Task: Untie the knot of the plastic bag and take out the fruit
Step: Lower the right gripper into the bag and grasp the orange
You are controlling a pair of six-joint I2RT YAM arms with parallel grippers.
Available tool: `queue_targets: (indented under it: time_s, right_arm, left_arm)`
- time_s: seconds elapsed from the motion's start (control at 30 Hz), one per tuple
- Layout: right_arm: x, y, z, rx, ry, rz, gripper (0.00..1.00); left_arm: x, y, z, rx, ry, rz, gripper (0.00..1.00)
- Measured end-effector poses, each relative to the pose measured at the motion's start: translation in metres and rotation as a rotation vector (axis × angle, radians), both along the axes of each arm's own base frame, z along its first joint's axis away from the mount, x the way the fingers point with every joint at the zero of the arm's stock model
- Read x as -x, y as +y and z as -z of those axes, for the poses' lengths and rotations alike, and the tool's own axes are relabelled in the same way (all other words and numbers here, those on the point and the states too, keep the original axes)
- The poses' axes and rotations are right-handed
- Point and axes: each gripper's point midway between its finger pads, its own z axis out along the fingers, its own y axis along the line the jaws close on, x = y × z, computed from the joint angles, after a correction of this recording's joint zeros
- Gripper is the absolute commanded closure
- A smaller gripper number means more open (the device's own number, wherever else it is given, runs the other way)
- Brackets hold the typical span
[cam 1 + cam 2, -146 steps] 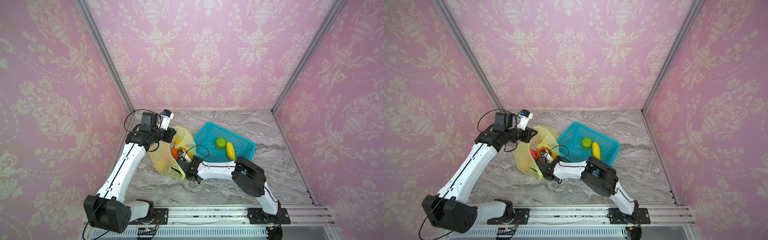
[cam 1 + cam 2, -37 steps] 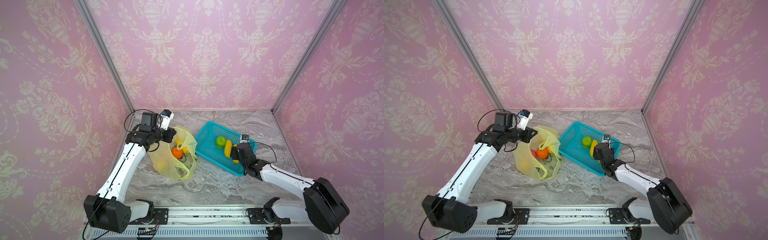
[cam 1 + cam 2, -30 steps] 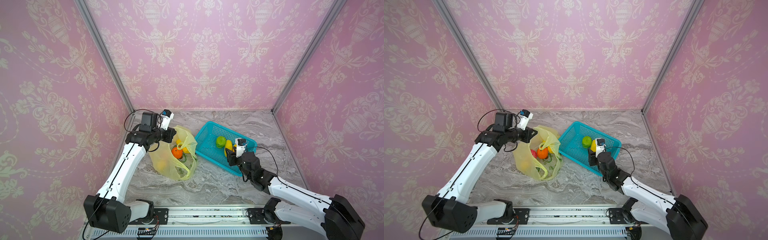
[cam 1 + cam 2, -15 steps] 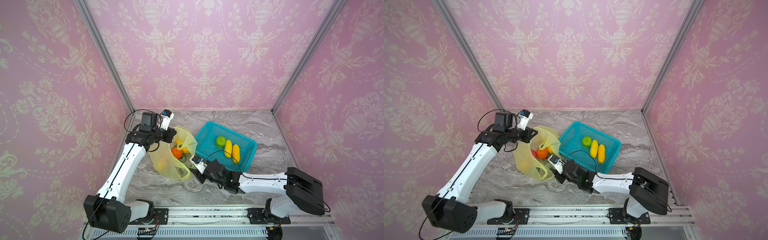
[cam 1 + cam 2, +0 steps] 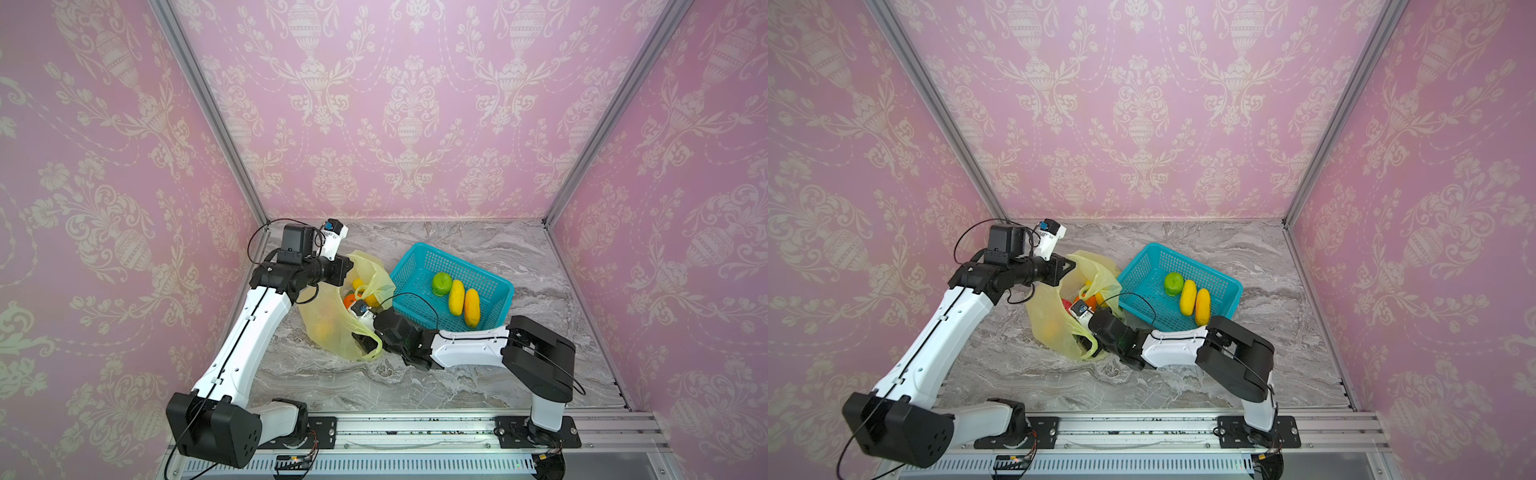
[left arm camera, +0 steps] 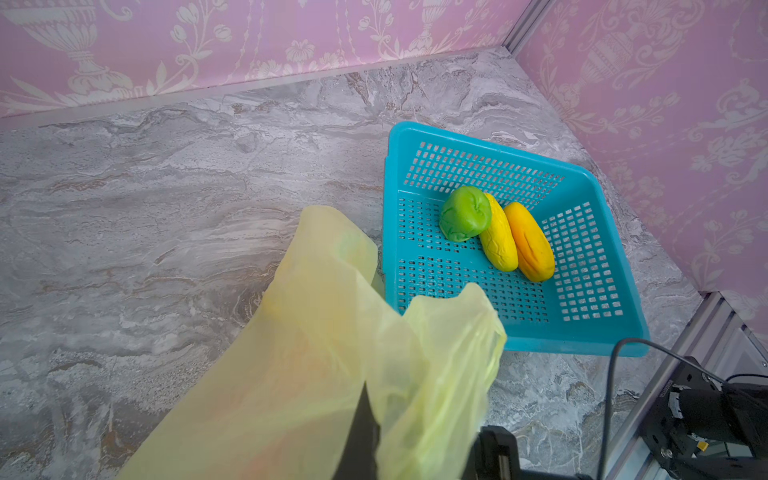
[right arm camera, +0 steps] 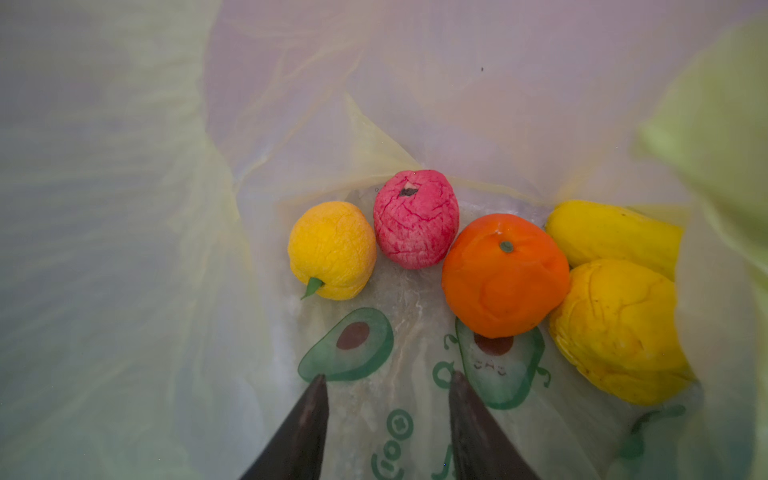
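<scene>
The plastic bag lies open on the marble table, and the knot is out of view. My left gripper is shut on the bag's upper rim and holds it up. My right gripper is inside the bag's mouth, open, with nothing between its fingers. Ahead of it on the bag's floor lie a yellow citrus, a pink-red ball, an orange, a yellow mango and a rounder yellow fruit.
The turquoise basket stands just right of the bag. It holds a green fruit and two yellow mangoes. The pink walls close in on three sides. My right arm's elbow sits near the front rail.
My right gripper left a second mango in the basket, swung left across the table and went into the bag's mouth. The left gripper and the bag's rim have not moved.
</scene>
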Motion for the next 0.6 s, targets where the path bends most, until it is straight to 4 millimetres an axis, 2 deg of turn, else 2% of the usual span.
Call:
queue_targets:
  time_s: [0.23, 0.33, 0.4, 0.47, 0.6]
  right_arm:
    - [-0.011, 0.028, 0.026, -0.014, 0.067, 0.013, 0.37]
    - [-0.017, 0.039, 0.030, -0.032, 0.082, 0.031, 0.24]
    - [-0.023, 0.043, 0.029, -0.041, 0.077, 0.053, 0.19]
    - [-0.029, 0.045, 0.029, -0.041, 0.063, 0.078, 0.17]
    - [-0.045, 0.051, 0.028, -0.036, 0.033, 0.134, 0.18]
  left_arm:
    - [0.002, -0.001, -0.003, 0.007, -0.007, 0.007, 1.00]
    - [0.004, -0.003, -0.005, 0.017, -0.010, 0.017, 1.00]
    - [0.004, -0.004, -0.006, 0.022, -0.012, 0.022, 1.00]
    - [0.004, -0.005, -0.006, 0.026, -0.012, 0.026, 1.00]
    - [0.006, -0.008, -0.008, 0.042, -0.010, 0.041, 1.00]
